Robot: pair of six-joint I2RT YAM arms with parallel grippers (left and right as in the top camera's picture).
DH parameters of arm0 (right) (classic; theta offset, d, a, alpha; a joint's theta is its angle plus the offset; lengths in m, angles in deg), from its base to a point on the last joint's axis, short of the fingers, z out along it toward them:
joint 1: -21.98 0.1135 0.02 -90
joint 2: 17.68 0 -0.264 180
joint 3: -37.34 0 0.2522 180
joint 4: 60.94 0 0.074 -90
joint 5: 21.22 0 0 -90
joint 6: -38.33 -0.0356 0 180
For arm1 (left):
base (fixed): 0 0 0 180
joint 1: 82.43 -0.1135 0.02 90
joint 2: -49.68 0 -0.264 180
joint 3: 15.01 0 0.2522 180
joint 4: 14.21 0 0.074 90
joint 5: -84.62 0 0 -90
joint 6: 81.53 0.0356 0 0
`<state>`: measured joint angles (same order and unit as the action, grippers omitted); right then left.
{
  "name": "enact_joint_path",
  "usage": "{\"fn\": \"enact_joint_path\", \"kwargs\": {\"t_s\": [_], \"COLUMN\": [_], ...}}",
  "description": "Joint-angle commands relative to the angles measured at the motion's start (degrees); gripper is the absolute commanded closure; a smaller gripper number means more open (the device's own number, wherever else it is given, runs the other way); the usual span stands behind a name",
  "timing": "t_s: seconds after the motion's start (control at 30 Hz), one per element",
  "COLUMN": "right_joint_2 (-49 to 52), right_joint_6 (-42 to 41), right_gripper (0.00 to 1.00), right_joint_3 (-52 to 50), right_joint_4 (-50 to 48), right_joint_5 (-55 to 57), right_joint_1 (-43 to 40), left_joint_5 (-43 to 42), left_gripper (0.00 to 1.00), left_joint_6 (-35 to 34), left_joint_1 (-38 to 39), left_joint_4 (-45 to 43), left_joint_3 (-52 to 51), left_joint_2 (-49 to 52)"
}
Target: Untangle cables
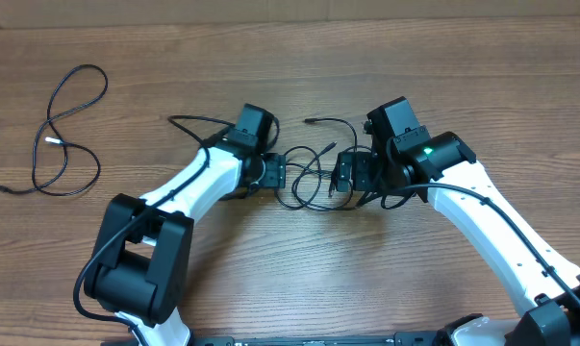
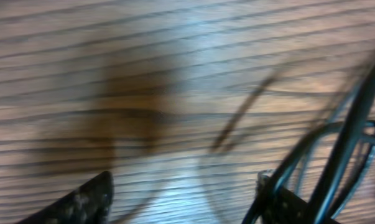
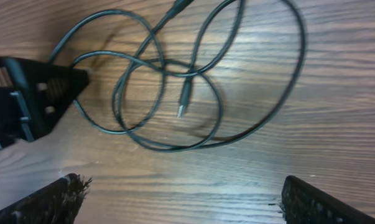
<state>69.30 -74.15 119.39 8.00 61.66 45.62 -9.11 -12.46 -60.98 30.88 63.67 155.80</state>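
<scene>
— Black flexible cords, the thin ones: where are they?
— Bunched in a tangle of crossing loops on the brown wooden tabletop, mid-table, between the two grippers. A silver-tipped plug lies inside the loops. One more thin black cord lies alone in loose loops at the far left, well apart.
— And the left gripper?
— Fingers apart, just left of the tangle; strands run past one finger, blurred.
— The right gripper?
— Spread wide over the loops, holding nothing.
</scene>
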Motion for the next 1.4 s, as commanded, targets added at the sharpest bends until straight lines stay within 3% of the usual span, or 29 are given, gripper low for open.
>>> {"fn": "enact_joint_path", "kwargs": {"t_s": [0.0, 0.17, 0.3, 0.7, 0.83, 1.1, 1.37], "right_joint_2": [0.0, 0.0, 0.0, 0.0, 0.0, 0.0, 0.0], "right_joint_6": [-1.2, -5.2, -5.8, -9.7, -12.0, -14.5, -18.4], "right_gripper": [0.0, 0.0, 0.0, 0.0, 0.0, 0.0, 0.0], "right_joint_3": [-0.1, -0.1, -0.1, -4.4, -8.7, -18.2, -22.3], "right_joint_4": [0.1, 1.3, 2.3, 1.2, -2.2, -14.1, -18.9], "right_joint_5": [5.7, 11.1, 12.5, 13.0, 11.9, 10.3, 2.3], "right_joint_1": [-0.7, -2.4, -4.5, -11.5, -11.4, -11.3, -11.3], "left_joint_5": [1.2, 1.2, 1.2, 0.4, -3.0, -10.3, -17.5], "left_gripper": [0.19, 0.14, 0.0, 0.0, 0.0, 0.0, 0.0], "left_joint_6": [-1.0, -1.0, -0.9, -0.5, 3.2, 3.1, 3.1], "left_joint_1": [-2.3, -4.7, -6.3, -8.4, -9.1, -9.8, -9.4], "left_joint_4": [1.0, 2.8, 3.8, 6.4, 6.8, 10.7, 10.7], "left_joint_3": [0.4, 0.4, 0.4, 0.4, 0.9, 3.6, 3.4], "left_joint_2": [0.0, 0.0, 0.0, 0.1, -0.4, -5.4, -6.8]}}
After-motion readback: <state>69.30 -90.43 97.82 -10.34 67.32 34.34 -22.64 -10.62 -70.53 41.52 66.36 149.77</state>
